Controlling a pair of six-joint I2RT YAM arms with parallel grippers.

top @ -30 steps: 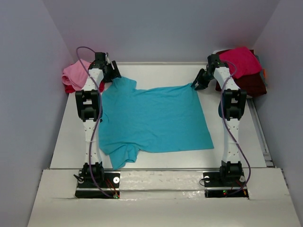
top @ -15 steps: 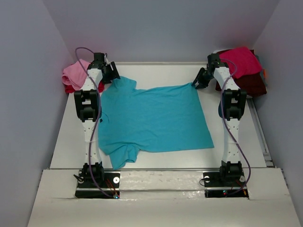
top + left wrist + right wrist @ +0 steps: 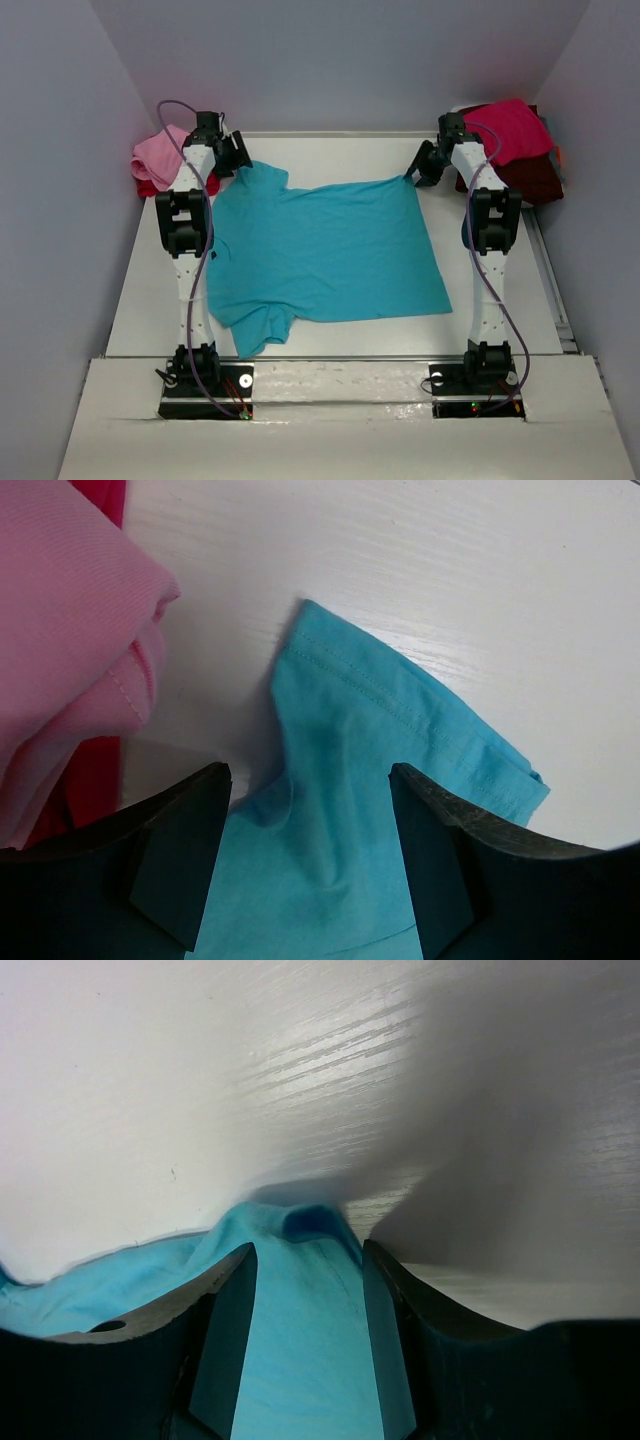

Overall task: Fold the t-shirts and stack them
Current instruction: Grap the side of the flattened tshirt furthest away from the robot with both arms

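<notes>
Top view: both arms reach to the far side of the surface point(image 3: 330, 148). The left hand point(image 3: 238, 152) is over the far sleeve and the right hand point(image 3: 418, 170) is at the far right corner of one turquoise t-shirt point(image 3: 320, 250) spread flat mid-surface. Two shirts are heaped far left, a pink t-shirt point(image 3: 158, 153) on a red t-shirt point(image 3: 150, 187), and two far right, a crimson t-shirt point(image 3: 510, 130) on a dark maroon t-shirt point(image 3: 535, 180).

Left wrist view: the left hand point(image 3: 308, 775) has its fingers spread wide, clamping nothing, straddling the turquoise sleeve just beside the pink t-shirt.

Right wrist view: the right hand point(image 3: 305, 1260) has its fingers parted, with the turquoise corner lying unclamped between them.
</notes>
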